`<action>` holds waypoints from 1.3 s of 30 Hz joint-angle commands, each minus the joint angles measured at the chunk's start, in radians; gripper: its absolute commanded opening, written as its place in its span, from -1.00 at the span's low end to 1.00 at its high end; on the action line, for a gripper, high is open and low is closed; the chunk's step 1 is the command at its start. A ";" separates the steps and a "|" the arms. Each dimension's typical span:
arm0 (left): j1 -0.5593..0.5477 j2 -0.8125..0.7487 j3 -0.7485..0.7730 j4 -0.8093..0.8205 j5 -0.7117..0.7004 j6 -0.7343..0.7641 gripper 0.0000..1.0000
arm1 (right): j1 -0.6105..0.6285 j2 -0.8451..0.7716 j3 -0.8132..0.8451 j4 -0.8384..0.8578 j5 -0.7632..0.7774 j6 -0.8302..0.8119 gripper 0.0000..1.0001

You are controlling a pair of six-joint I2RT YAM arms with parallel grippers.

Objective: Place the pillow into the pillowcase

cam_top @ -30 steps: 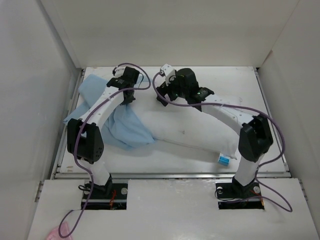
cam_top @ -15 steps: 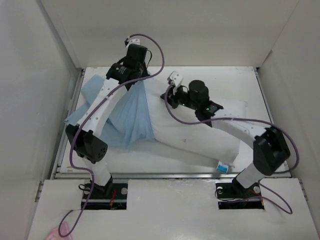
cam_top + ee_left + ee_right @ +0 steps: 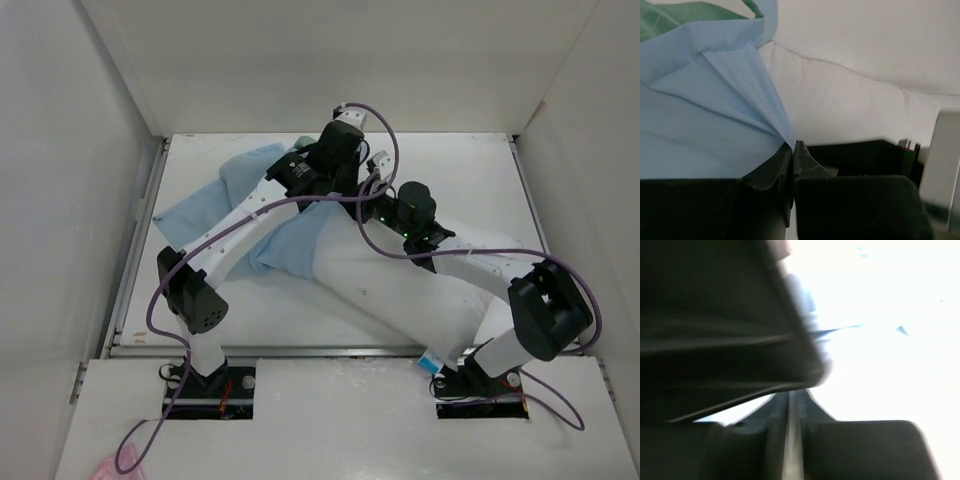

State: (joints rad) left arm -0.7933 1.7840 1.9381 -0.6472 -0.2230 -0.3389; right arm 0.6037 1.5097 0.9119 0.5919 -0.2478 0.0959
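Observation:
The white pillow (image 3: pixel 400 290) lies slanted across the table, its small blue tag (image 3: pixel 430 362) over the near edge. The light blue pillowcase (image 3: pixel 215 195) spreads at the back left and is drawn over the pillow's far left end. My left gripper (image 3: pixel 347 188) is shut on a pinch of the pillowcase (image 3: pixel 700 110); in the left wrist view the left gripper (image 3: pixel 793 146) holds a blue fold, with the pillow (image 3: pixel 850 100) behind and the mint-green inner side (image 3: pixel 670 15) at the top left. My right gripper (image 3: pixel 375 195) sits close beside it. The right wrist view is blurred; the right gripper (image 3: pixel 795 400) shows a thin pale slit.
White walls (image 3: pixel 110 150) close in the table on the left, back and right. The two arms cross near the back middle, their purple cables (image 3: pixel 380 130) looping above the wrists. A metal rail (image 3: pixel 300 350) runs along the near edge.
My left arm has swung right, dragging the pillowcase edge over the pillow's end. My right gripper moved slightly right and nearer. The pillow slid toward the near right edge.

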 commanded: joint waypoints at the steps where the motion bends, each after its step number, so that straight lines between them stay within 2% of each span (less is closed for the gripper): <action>1: -0.052 -0.074 -0.027 0.043 -0.002 -0.037 -1.00 | -0.053 -0.014 -0.011 0.050 0.071 0.068 -0.55; 3: -0.020 -0.061 -0.027 0.043 -0.012 -0.052 -1.00 | -0.074 -0.032 -0.011 -0.012 0.058 0.068 -0.04; 4: -0.005 -0.061 -0.036 0.043 -0.012 -0.052 -1.00 | -0.074 -0.073 -0.011 -0.077 0.058 0.068 0.05; 5: 0.006 -0.052 -0.036 0.043 -0.012 -0.061 -1.00 | -0.074 -0.100 -0.011 -0.108 0.058 0.048 0.24; 6: 0.026 -0.052 -0.036 0.043 -0.024 -0.061 -1.00 | -0.074 -0.132 -0.022 -0.147 0.070 0.025 0.32; 7: 0.035 -0.052 -0.045 0.043 -0.038 -0.071 -1.00 | -0.074 -0.197 -0.022 -0.217 0.070 0.004 0.57; 8: 0.045 -0.052 -0.045 0.043 -0.048 -0.071 -1.00 | -0.084 -0.233 -0.033 -0.256 0.070 -0.058 0.91; 9: 0.064 -0.064 -0.054 0.043 -0.049 -0.071 -1.00 | -0.084 -0.267 -0.033 -0.291 0.070 -0.091 1.00; 12: 0.085 -0.089 -0.065 0.072 -0.049 -0.071 -1.00 | -0.093 -0.379 -0.033 -0.424 0.090 -0.195 1.00; 16: 0.120 -0.110 -0.065 0.110 -0.039 -0.061 -1.00 | -0.114 -0.411 -0.051 -0.526 -0.002 -0.272 1.00; 18: 0.129 -0.110 -0.050 0.110 -0.039 -0.052 -1.00 | -0.114 -0.361 -0.051 -0.582 -0.063 -0.282 1.00; 23: 0.129 -0.101 -0.005 0.110 -0.029 -0.022 -1.00 | -0.114 -0.171 -0.042 -0.546 -0.194 -0.311 1.00; 24: 0.129 -0.101 0.005 0.101 -0.029 -0.022 -1.00 | -0.104 -0.125 -0.012 -0.546 -0.227 -0.311 0.95; 25: 0.129 -0.089 0.027 0.101 -0.029 -0.022 -1.00 | -0.104 -0.027 0.004 -0.506 -0.243 -0.311 0.72; 27: 0.129 -0.077 0.041 0.092 -0.019 -0.022 -1.00 | -0.104 0.062 0.101 -0.517 -0.291 -0.311 -0.26; 28: 0.129 -0.066 0.054 0.092 -0.010 -0.008 -1.00 | -0.104 0.088 0.120 -0.491 -0.291 -0.296 -0.95; 30: 0.129 -0.042 0.079 0.092 0.013 -0.008 -1.00 | -0.078 0.034 0.087 -0.353 -0.219 -0.251 -1.00; 31: 0.129 -0.032 0.094 0.092 0.026 0.006 -1.00 | -0.055 -0.020 0.018 -0.275 -0.135 -0.236 -1.00; 32: 0.129 -0.022 0.128 0.081 0.036 0.006 -1.00 | -0.055 -0.148 -0.016 -0.145 -0.108 -0.236 -1.00; 35: 0.129 0.026 0.223 0.057 0.082 0.006 -1.00 | -0.045 -0.322 -0.128 0.036 -0.096 -0.193 -1.00; 37: 0.065 0.051 0.261 0.057 0.137 0.029 -1.00 | -0.045 -0.422 -0.174 0.112 -0.096 -0.159 -1.00; 39: 0.017 0.064 0.308 0.047 0.282 0.041 -1.00 | -0.045 -0.437 -0.237 0.238 -0.050 -0.124 -1.00</action>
State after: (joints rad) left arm -0.6956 1.8610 2.1509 -0.6479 -0.1204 -0.3344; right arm 0.5465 1.1294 0.7013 0.4446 -0.3336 -0.1017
